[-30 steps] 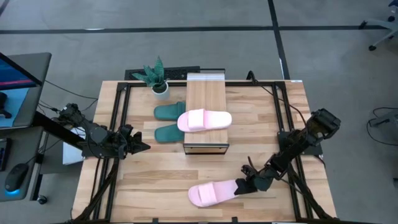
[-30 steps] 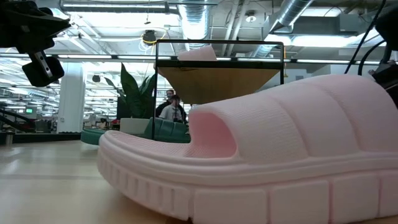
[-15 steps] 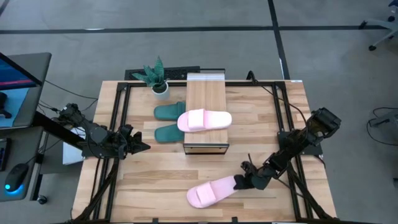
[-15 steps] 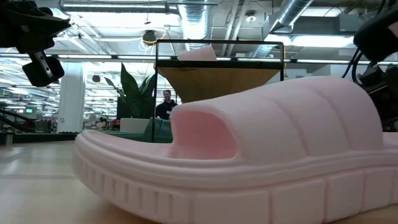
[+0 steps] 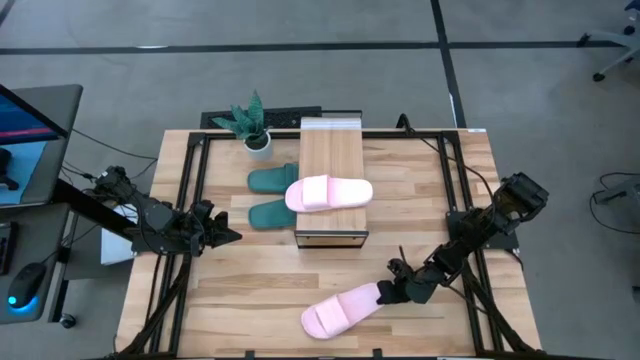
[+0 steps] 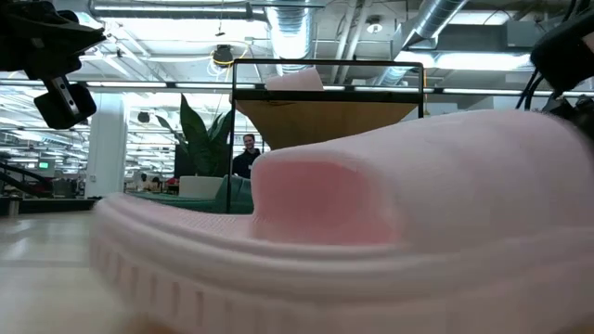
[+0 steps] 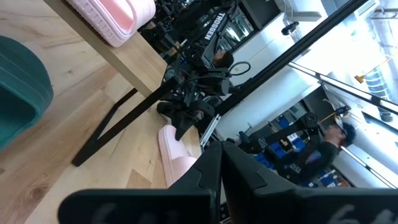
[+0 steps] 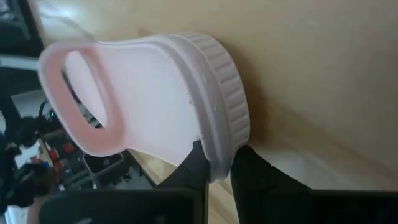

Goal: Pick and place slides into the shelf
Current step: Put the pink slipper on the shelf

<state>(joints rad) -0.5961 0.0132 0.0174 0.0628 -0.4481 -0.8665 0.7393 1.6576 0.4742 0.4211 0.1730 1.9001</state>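
Note:
One pale pink slide (image 5: 338, 310) lies slanted near the table's front edge, toe toward the near left. My right gripper (image 5: 389, 293) is shut on its heel end. The low view fills with this slide (image 6: 371, 232), blurred. A second pink slide (image 5: 328, 192) lies across the plank top of the shelf (image 5: 331, 160). Two dark green slides (image 5: 274, 196) lie on the table just left of the shelf. My left gripper (image 5: 232, 236) hovers shut at the table's left, holding nothing. My right gripper pinches the pink slide's heel rim (image 8: 221, 144) between its two fingers. One finger (image 8: 195, 167) lies on the footbed and the other (image 8: 250, 177) on the ribbed outer wall. It comes from the table's right, slanting down, along the slide. Whether the heel is off the table, I cannot tell.
A small potted plant (image 5: 254, 128) stands at the far edge, left of the shelf. Bare wood lies in front of the shelf and along the table's right side. A monitor (image 5: 25, 120) stands beyond the left edge. A person (image 6: 247, 154) shows far off in the room.
My right gripper has shut on the pink slide's heel end. The slide has turned about: its heel end has gone a little toward the far edge with the gripper, and its toe end has swung toward the near left corner.

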